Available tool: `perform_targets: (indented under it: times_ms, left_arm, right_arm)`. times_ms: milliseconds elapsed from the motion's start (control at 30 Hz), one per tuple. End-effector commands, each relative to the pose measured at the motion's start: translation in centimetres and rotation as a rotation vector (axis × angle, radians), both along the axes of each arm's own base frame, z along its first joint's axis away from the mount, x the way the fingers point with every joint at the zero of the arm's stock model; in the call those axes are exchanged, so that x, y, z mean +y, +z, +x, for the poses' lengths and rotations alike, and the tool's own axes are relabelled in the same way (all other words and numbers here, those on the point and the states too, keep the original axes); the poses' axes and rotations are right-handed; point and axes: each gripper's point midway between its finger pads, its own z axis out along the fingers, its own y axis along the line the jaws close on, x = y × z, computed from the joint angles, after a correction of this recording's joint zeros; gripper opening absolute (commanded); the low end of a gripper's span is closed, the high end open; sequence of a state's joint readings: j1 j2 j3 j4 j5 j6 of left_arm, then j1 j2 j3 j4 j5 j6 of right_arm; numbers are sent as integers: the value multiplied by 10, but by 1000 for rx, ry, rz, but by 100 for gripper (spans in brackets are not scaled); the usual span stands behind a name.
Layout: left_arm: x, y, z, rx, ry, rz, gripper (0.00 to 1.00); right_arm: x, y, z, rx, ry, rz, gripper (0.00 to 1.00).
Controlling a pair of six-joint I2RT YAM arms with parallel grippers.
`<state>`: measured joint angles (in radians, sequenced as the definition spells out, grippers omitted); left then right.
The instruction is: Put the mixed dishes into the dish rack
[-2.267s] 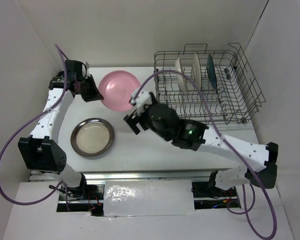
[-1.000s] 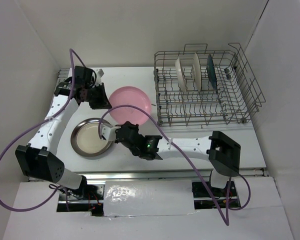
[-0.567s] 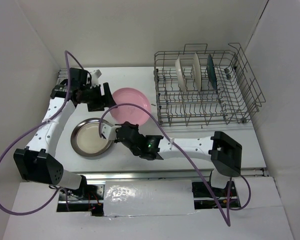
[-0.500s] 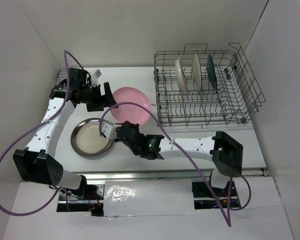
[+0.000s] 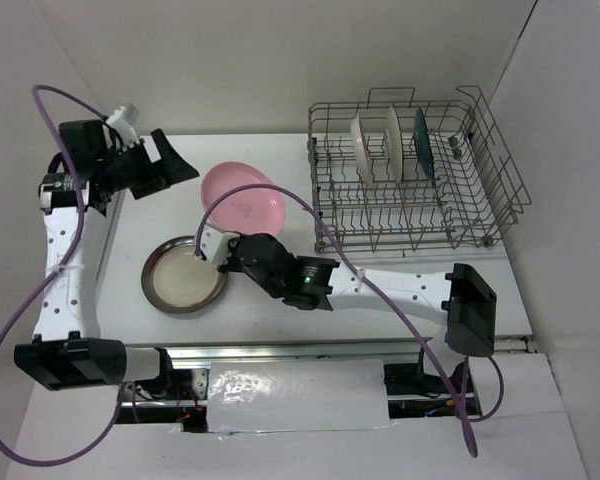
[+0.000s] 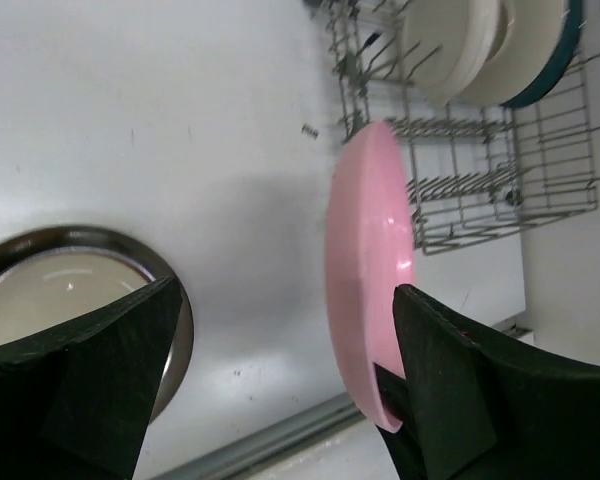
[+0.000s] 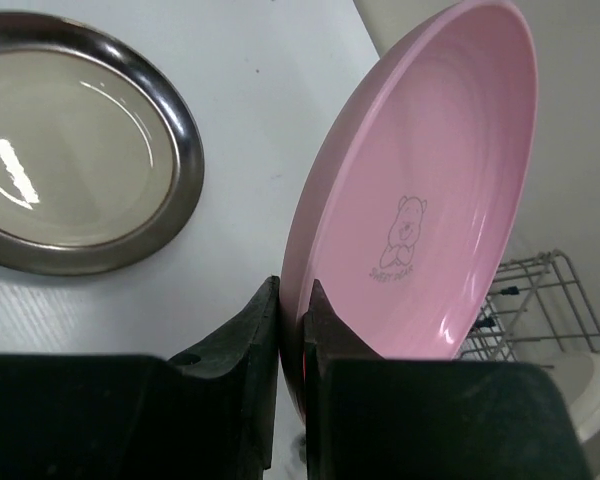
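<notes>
- White bench (image 5: 480,255) carries the dish rack (image 5: 410,215) at right, three plates (image 5: 390,140) upright inside.
- Right tool (image 7: 292,310) pinches the rim of the tilted pink plate (image 5: 245,197), between the rack and the brown-rimmed plate (image 5: 185,273).
- Left tool (image 5: 175,165) hangs far left, fingers spread wide, holding nothing.

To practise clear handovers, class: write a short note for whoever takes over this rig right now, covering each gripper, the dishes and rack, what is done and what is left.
Grippers: the left gripper is open and empty, raised over the far left of the table. The right gripper is shut on the rim of the pink plate, which is tilted up on edge.
Done: two pale plates and a teal plate stand upright in the dish rack.
Left: slot in the pink plate, then load the brown-rimmed plate, which lies flat on the table.
</notes>
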<state>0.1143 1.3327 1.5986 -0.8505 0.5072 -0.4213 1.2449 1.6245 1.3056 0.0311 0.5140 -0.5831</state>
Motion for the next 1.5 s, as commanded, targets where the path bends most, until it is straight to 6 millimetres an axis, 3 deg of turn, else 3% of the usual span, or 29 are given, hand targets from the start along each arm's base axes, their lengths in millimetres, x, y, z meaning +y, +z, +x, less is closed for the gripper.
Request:
perform_targets:
  times_ms: [0,33,67,133,167,400,433,567,900,1033,1067,1100,1133,1233,1267,1467]
  left_arm:
    - [0,54,-5,-179,-9,-45,99]
    - [-6,62,-11,-219,-53,-51,99]
    - [-8,69,-13,-244,-75,-59,99]
    - [-13,75,-11,-235,-102,-89,99]
    - [-16,87,-12,-254,-118,-100,99]
    - [-16,116,-22,-338,-123,-106,99]
    - [-15,120,-23,-347,-118,-110,99]
    - [-14,126,-28,-364,-122,-119,99]
    - [-1,126,-35,-400,-33,-121,99]
    - [6,102,-32,-354,8,-103,99]
    - [7,93,-30,-331,9,-106,99]
    - [7,83,-30,-301,11,-108,99]
    - [8,66,-29,-257,14,-116,99]
    - [7,31,-30,-179,16,-132,99]
    - [5,19,-34,-154,3,-144,99]
    - [2,-13,-40,-91,-20,-149,99]
  right_arm:
    - [-5,71,2,22,31,188,0]
    - [-5,71,1,48,44,187,0]
    - [-8,87,7,60,55,224,0]
    - [-1,90,4,130,121,253,0]
    - [-2,102,11,137,123,289,0]
    - [-1,133,31,228,197,394,0]
    - [-9,134,45,228,167,404,0]
    - [-12,135,53,276,207,427,0]
    - [-48,128,80,292,117,460,0]
    - [-74,147,97,288,50,535,0]
    - [-86,150,109,303,4,570,0]
    - [-94,147,114,329,-30,569,0]
    - [-100,160,120,338,-55,614,0]
    - [-129,169,142,381,-131,694,0]
    - [-147,172,155,379,-166,725,0]
    - [-177,170,198,468,-238,786,0]
